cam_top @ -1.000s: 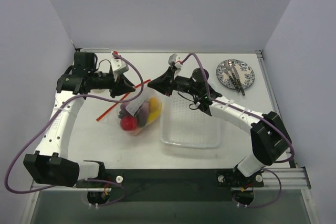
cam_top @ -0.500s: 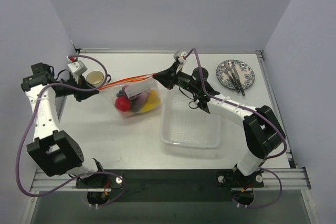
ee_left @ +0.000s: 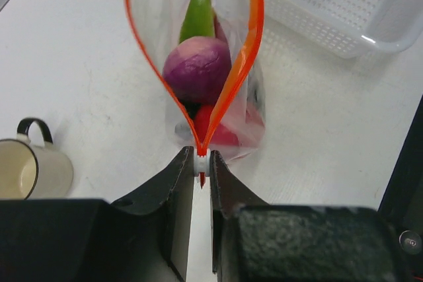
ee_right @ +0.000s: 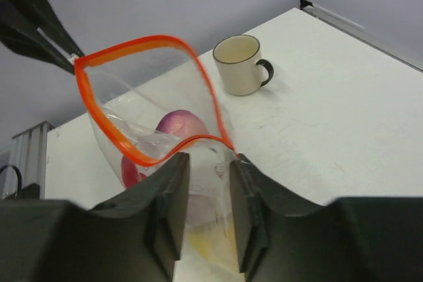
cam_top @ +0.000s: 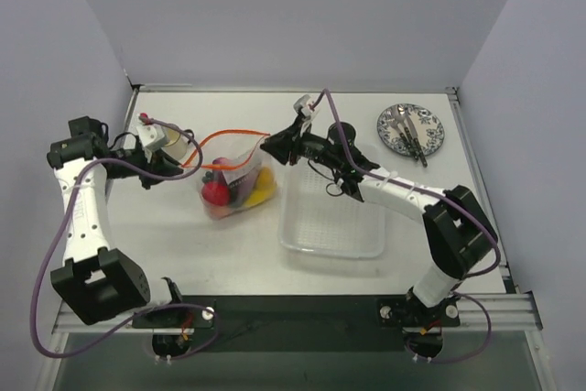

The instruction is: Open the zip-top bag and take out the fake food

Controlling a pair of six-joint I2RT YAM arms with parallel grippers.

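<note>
The zip-top bag [cam_top: 240, 171] stands on the table left of centre, its red-orange mouth bowed open in a loop. My left gripper [cam_top: 189, 161] is shut on the white zip slider [ee_left: 200, 162] at the mouth's left end. The fake food lies inside: a purple piece [ee_left: 197, 76], a green one [ee_left: 197, 19], a red one [cam_top: 216, 192] and a yellow one [cam_top: 265, 193]. My right gripper [cam_top: 268, 145] is at the bag's right end. In the right wrist view its jaws stand a little apart with the bag's corner [ee_right: 210, 166] loose between them.
A clear rigid tray [cam_top: 334, 226] lies right of the bag, under my right arm. A cream mug [ee_right: 242, 64] stands at the far left beside my left gripper. A patterned plate [cam_top: 430, 130] with cutlery sits at the back right.
My left gripper has moved right and my right gripper left, toward each other. The zip strip, stretched taut between them before, now bows open into a wide mouth.
</note>
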